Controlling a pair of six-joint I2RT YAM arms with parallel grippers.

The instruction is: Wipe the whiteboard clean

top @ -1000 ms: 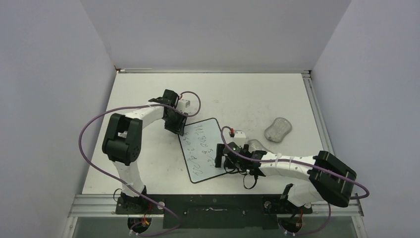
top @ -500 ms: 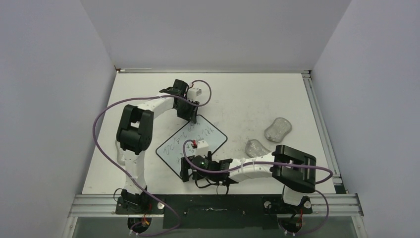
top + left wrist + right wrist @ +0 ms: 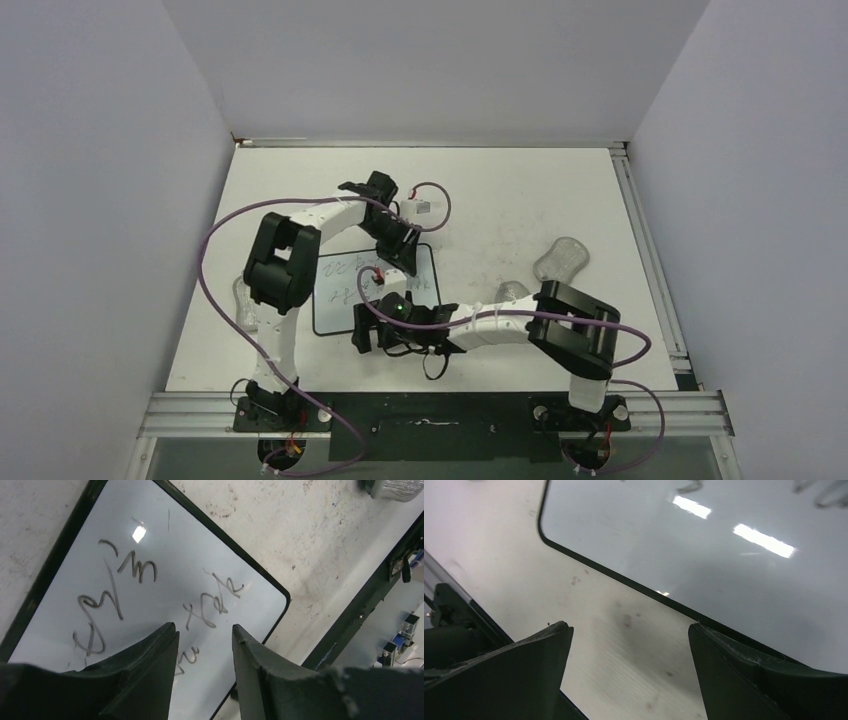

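The whiteboard (image 3: 338,285) lies flat on the table, left of centre, with dark scribbles on it. My left gripper (image 3: 405,255) is open and empty at the board's far right corner. In the left wrist view the gripper (image 3: 202,630) hovers low over the scribbled board (image 3: 150,595). My right gripper (image 3: 362,335) is open and empty at the board's near edge. In the right wrist view the gripper (image 3: 630,627) spans bare table beside the board's rounded corner (image 3: 704,545), and one fingertip (image 3: 704,635) sits over the black rim.
A grey peanut-shaped lump (image 3: 560,258) lies at the right, and a second one (image 3: 512,291) is partly hidden behind my right arm. A lump also shows at the top right of the left wrist view (image 3: 395,487). A metal rail (image 3: 430,410) runs along the table's near edge.
The whiteboard has slid left and turned from a diamond to nearly square with the table. My right gripper has moved left with it and my left gripper a little right, both staying at its edges.
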